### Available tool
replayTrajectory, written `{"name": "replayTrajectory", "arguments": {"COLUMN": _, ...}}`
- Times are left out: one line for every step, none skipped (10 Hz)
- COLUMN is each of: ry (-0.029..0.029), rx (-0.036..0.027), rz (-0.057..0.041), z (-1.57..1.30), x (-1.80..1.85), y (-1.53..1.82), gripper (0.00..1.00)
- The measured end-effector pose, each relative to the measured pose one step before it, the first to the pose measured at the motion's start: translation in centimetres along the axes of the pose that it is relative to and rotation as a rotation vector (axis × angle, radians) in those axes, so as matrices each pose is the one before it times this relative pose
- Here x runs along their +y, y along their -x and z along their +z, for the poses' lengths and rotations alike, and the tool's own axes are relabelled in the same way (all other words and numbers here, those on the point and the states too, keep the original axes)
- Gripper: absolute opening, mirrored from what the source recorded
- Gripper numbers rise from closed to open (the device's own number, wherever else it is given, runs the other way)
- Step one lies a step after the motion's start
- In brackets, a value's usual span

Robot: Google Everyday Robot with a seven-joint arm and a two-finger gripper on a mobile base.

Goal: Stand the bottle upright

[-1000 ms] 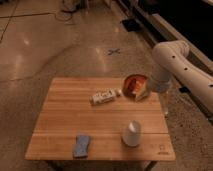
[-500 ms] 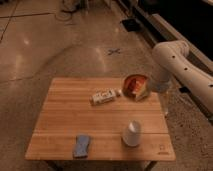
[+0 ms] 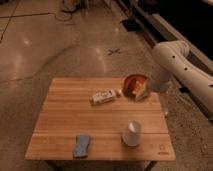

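Camera view gives me the shiny concrete floor (image 3: 60, 45) first, with a small cross mark (image 3: 114, 51) on it beyond the bench. The wooden bench (image 3: 70, 120) fills the middle of the scene. The white arm (image 3: 172, 57) reaches in from the right and bends down toward the bench's far right corner. Its gripper (image 3: 151, 90) sits well above that corner, just beside an orange object (image 3: 132, 85) that I can't identify. I read the jaws as spread wide apart, and I see nothing lifted in them.

The bottle (image 3: 104, 96) lies on its side on the far half of the bench, roughly mid-width. Its whitish cap end points right toward the orange object, close to it, and the label faces up. It is apart from the gripper, with the orange object between them.

A white paper cup (image 3: 132, 134) stands near the front edge, right of centre. A blue sponge (image 3: 82, 145) lies flat near the front edge, left of the cup and well apart from the bottle.
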State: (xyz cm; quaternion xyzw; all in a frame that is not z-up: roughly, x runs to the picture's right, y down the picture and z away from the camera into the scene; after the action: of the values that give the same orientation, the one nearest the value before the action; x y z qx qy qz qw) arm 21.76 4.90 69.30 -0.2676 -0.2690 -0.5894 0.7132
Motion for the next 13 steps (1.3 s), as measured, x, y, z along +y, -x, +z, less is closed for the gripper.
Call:
{"name": "replayTrajectory", "arguments": {"ry": 0.00644, "rx": 0.01031, "rz": 0.0216, "z": 0.317, "x": -1.21, "y": -0.887, "gripper": 0.8}}
{"name": "replayTrajectory", "arguments": {"ry": 0.00816, "rx": 0.01096, "rz": 0.02664, "z": 0.42, "x": -1.399, "y": -1.085, "gripper": 0.8}}
{"name": "replayTrajectory", "arguments": {"ry": 0.00323, "rx": 0.01362, "rz": 0.03059, "z": 0.461, "x": -1.925, "y": -1.315, "gripper": 0.8}}
{"name": "replayTrajectory", "arguments": {"ry": -0.00011, "rx": 0.01307, "rz": 0.02646, "z": 0.382, "x": -1.449, "y": -1.069, "gripper": 0.8}}
{"name": "replayTrajectory", "arguments": {"ry": 0.00165, "rx": 0.00896, "rz": 0.01792, "z": 0.361, "x": -0.998, "y": -0.685, "gripper": 0.8}}
{"name": "replayTrajectory", "arguments": {"ry": 0.00315, "rx": 0.00977, "rz": 0.01902, "z": 0.734, "x": -1.66, "y": -0.872, "gripper": 0.8}}
{"name": "replayTrajectory", "arguments": {"ry": 0.00385, "rx": 0.00039, "rz": 0.00389, "z": 0.577, "x": -0.891, "y": -0.298, "gripper": 0.8}}
{"name": "replayTrajectory", "arguments": {"ry": 0.0049, "rx": -0.00307, "rz": 0.00037, "z": 0.847, "x": -1.151, "y": -0.277, "gripper": 0.8}}
{"name": "replayTrajectory", "arguments": {"ry": 0.00642, "rx": -0.00411, "rz": -0.00038, "z": 0.975, "x": -1.035, "y": -0.297, "gripper": 0.8}}
{"name": "replayTrajectory", "arguments": {"ry": 0.00667, "rx": -0.00043, "rz": -0.00179, "z": 0.813, "x": -0.599, "y": -0.301, "gripper": 0.8}}
{"name": "replayTrajectory", "arguments": {"ry": 0.0074, "rx": 0.00086, "rz": -0.00193, "z": 0.748, "x": -0.334, "y": -0.297, "gripper": 0.8}}
{"name": "replayTrajectory", "arguments": {"ry": 0.01166, "rx": 0.00016, "rz": -0.00113, "z": 1.084, "x": -0.279, "y": -0.413, "gripper": 0.8}}
{"name": "replayTrajectory", "arguments": {"ry": 0.01661, "rx": -0.00346, "rz": -0.00012, "z": 1.428, "x": -0.309, "y": -0.469, "gripper": 0.8}}
